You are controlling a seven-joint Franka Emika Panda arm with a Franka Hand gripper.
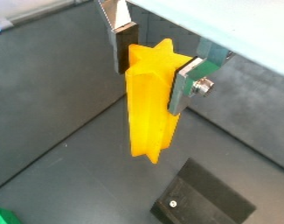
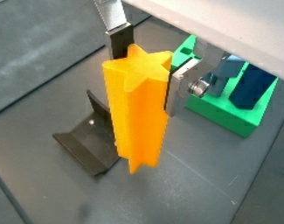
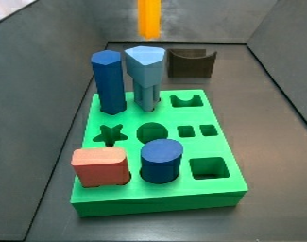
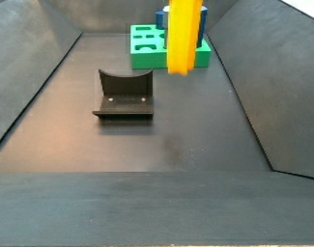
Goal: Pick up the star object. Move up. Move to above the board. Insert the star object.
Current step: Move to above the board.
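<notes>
The star object (image 1: 150,109) is a tall orange-yellow prism with ridged sides. My gripper (image 1: 155,68) is shut on its upper end and holds it upright, well above the floor. The same grip shows in the other wrist view, gripper (image 2: 148,66) on star object (image 2: 138,114). In both side views the star object (image 3: 148,17) (image 4: 183,37) hangs in the air, and the gripper is above the frame. The green board (image 3: 130,194) (image 4: 149,48) (image 2: 225,109) lies on the floor; its star hole (image 3: 111,135) is open. The star object is short of the board.
On the board stand a blue hexagonal column (image 3: 108,80), a grey-blue peg (image 3: 146,76), a red block (image 3: 100,167) and a blue cylinder (image 3: 161,159). A dark brown bracket lies behind the board. The fixture (image 4: 125,94) (image 2: 92,140) (image 1: 203,201) stands to one side of the star object.
</notes>
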